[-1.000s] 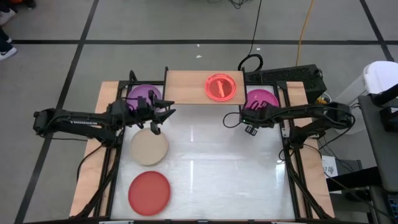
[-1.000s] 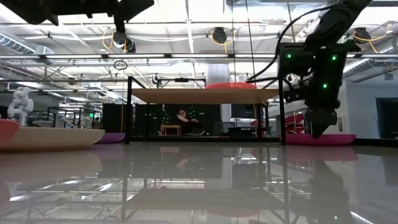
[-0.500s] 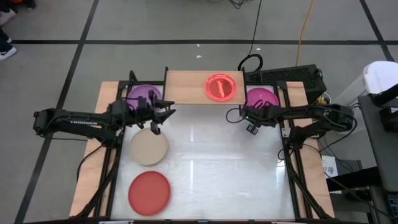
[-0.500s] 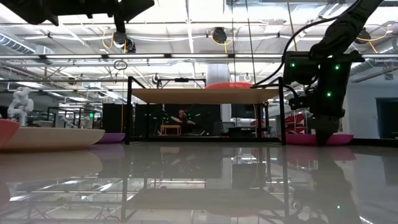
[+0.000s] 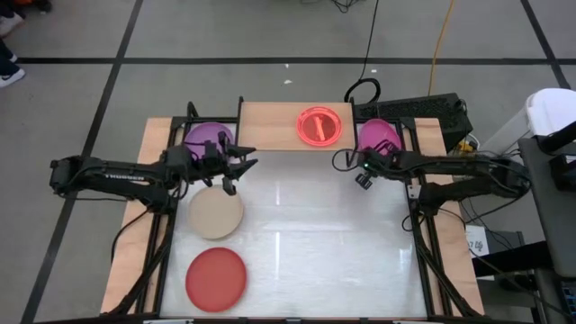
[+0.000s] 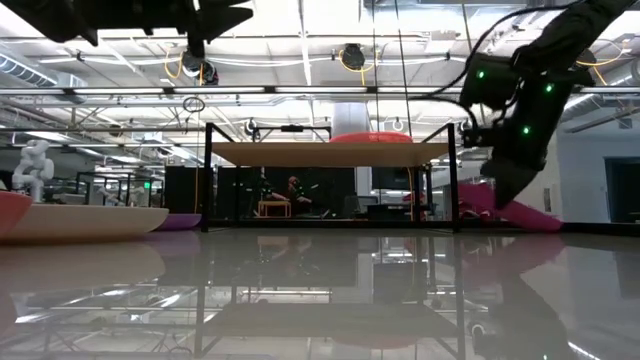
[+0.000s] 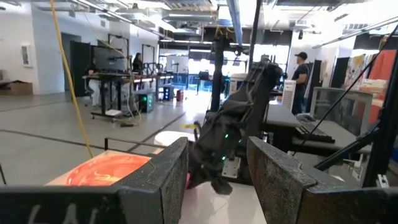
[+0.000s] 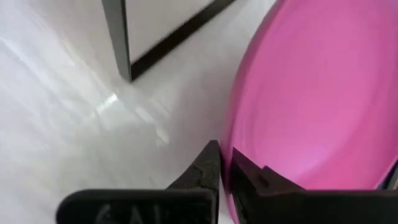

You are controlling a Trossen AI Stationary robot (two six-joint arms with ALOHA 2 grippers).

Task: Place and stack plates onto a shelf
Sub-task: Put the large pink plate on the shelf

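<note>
The light-wood shelf (image 5: 274,126) stands at the table's far edge with a translucent red-orange plate (image 5: 319,126) lying flat on its right half. Right of the shelf, the magenta plate (image 5: 380,135) sits tilted, with my right gripper (image 8: 225,165) shut on its rim. A purple plate (image 5: 207,137) lies left of the shelf. The beige plate (image 5: 215,214) and the red plate (image 5: 216,277) lie flat on the table's left side. My left gripper (image 5: 241,166) hovers open between the purple and beige plates, holding nothing. My right gripper pinches the magenta plate's rim (image 8: 236,124) between its two fingers, on the side nearest the shelf's right legs. The fingers come from above, slanting down. The plate is tilted: the held edge (image 6: 478,192) is raised and the opposite edge (image 6: 550,226) rests on the table.
The shelf's thin black legs (image 6: 456,180) stand close beside the held plate. A black frame (image 5: 418,216) runs along the table's left and right sides. The table's middle and near right are bare white top (image 5: 333,243). People and benches show in the room beyond.
My right gripper has just shut on the magenta plate's rim. The plate, flat before, now stands tilted: the gripped edge is up while its opposite edge stays on the table.
</note>
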